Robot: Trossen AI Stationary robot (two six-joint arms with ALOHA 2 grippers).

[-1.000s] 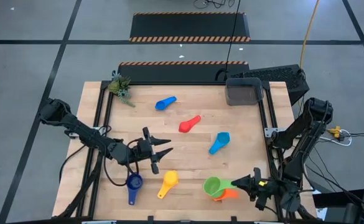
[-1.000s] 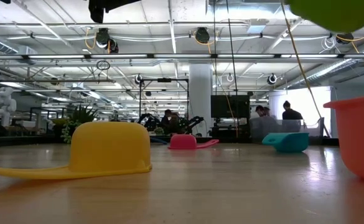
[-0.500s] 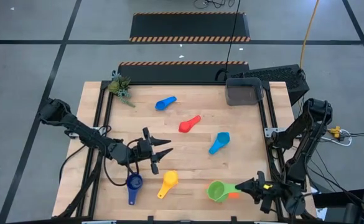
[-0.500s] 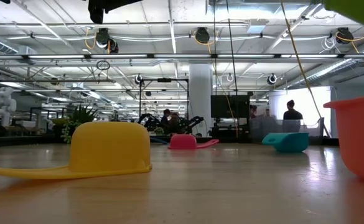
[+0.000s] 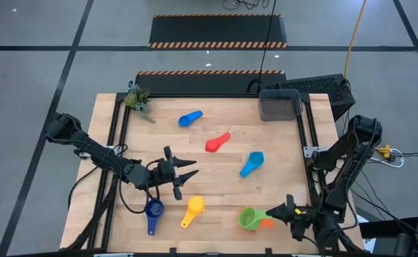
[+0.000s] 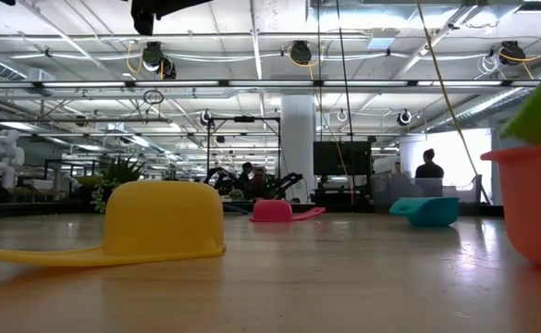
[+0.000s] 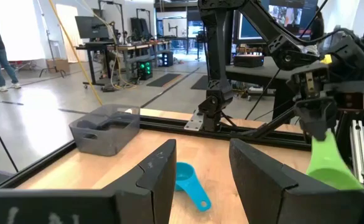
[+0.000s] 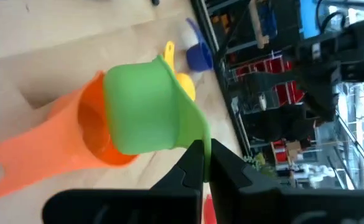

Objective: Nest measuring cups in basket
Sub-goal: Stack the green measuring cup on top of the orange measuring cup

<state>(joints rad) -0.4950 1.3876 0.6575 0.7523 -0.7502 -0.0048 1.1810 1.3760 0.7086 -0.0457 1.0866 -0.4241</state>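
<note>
Where the right arm reaches down at the near right corner of the counter [image 5: 216, 168], the right hand [image 5: 280, 211] is clamped on the handle of the green cup [image 5: 249, 218], its fingers pinched tight on the thin handle in the right wrist view. The green cup hangs over the orange cup [image 5: 264, 223], which sits on the counter beneath it; whether the green bowl touches the orange one cannot be settled, since the low view shows only a green edge above the orange rim. The left hand [image 5: 183, 173] hovers over the near left part of the counter, fingers parted at a moderate gap and holding nothing. The navy cup [image 5: 153, 211] lies just nearer than the left hand, with the yellow cup [image 5: 193, 208] beside it to the right, mouth down in the low view. The red cup [image 5: 216, 143] lies near the counter's middle, the light blue cup [image 5: 252, 163] to its right and nearer, and the blue cup [image 5: 190, 118] toward the far edge. The basket [image 5: 279, 106] stands at the far right corner, well apart from all the cups, and appears to hold no cup. A black keyboard [image 5: 316, 87] lies beyond it. A small plant [image 5: 138, 98] sits at the far left corner.
</note>
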